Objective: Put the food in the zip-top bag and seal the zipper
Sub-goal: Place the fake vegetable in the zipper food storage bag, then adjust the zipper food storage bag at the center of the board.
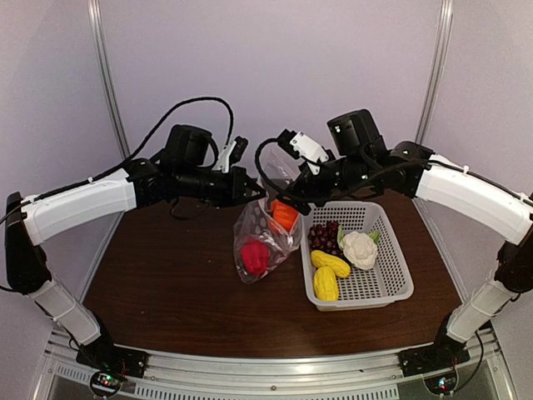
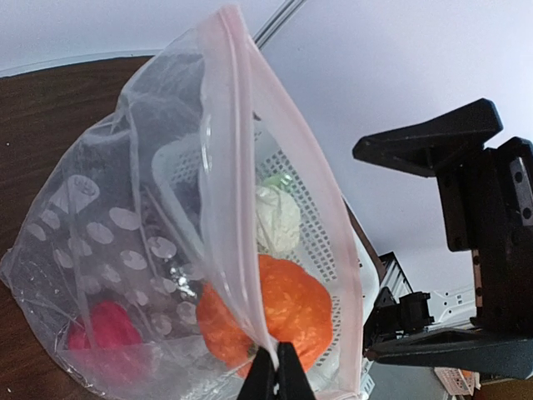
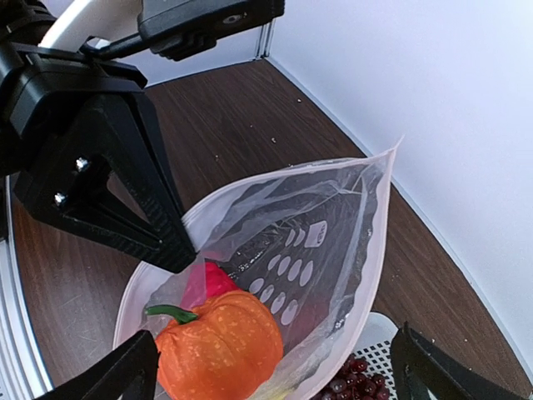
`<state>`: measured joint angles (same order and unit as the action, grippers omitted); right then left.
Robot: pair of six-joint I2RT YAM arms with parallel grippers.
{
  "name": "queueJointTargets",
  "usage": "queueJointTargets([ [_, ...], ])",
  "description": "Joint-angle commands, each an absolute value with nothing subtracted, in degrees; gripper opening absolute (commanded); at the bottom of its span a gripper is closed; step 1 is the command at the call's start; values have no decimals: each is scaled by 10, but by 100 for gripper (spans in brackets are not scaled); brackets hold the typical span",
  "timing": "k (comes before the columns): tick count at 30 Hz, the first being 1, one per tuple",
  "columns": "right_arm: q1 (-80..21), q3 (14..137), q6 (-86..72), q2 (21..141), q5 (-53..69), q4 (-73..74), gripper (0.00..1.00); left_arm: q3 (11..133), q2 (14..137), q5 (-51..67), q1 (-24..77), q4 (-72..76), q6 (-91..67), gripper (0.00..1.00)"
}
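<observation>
Dark wooden tabletop (image 1: 166,283) lies under both arms. The left gripper (image 2: 277,371) is clenched on the whitish zipper strip (image 2: 233,150) of the clear dotted plastic bag (image 1: 265,237), which hangs below its fingers. The right gripper (image 3: 279,362) is spread wide, with the orange round toy fruit (image 3: 221,346) beyond its fingers in the bag. A red toy pepper (image 1: 255,257) lies deeper. I think the thin edge may slip from that pinch, or the mouth may fold shut, before the dark grapes (image 1: 324,236), white cauliflower (image 1: 360,248) and yellow pieces (image 1: 330,263) leave the white perforated basket (image 1: 398,265).

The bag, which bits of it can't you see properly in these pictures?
Top external: the zipper on the bag is too small, and the left gripper and right gripper cover its mouth.
Right wrist: the red pepper is mostly behind the orange fruit.
Left wrist: the bag's bottom is cut off by the lower edge.
</observation>
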<state>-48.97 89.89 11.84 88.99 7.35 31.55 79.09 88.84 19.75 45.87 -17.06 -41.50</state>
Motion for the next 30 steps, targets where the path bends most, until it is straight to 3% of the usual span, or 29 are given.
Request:
queueJointTargets([
  [1,-482,886,113,849,-2,302,95,808,897,207,462,-141,-405,0],
  [5,-479,845,81,839,-45,283,85,806,897,210,462,-141,-404,0],
  [17,-476,868,18,882,20,298,74,794,897,208,462,-135,-402,0],
  [30,-476,901,-32,897,77,299,72,776,897,206,462,-117,-407,0],
])
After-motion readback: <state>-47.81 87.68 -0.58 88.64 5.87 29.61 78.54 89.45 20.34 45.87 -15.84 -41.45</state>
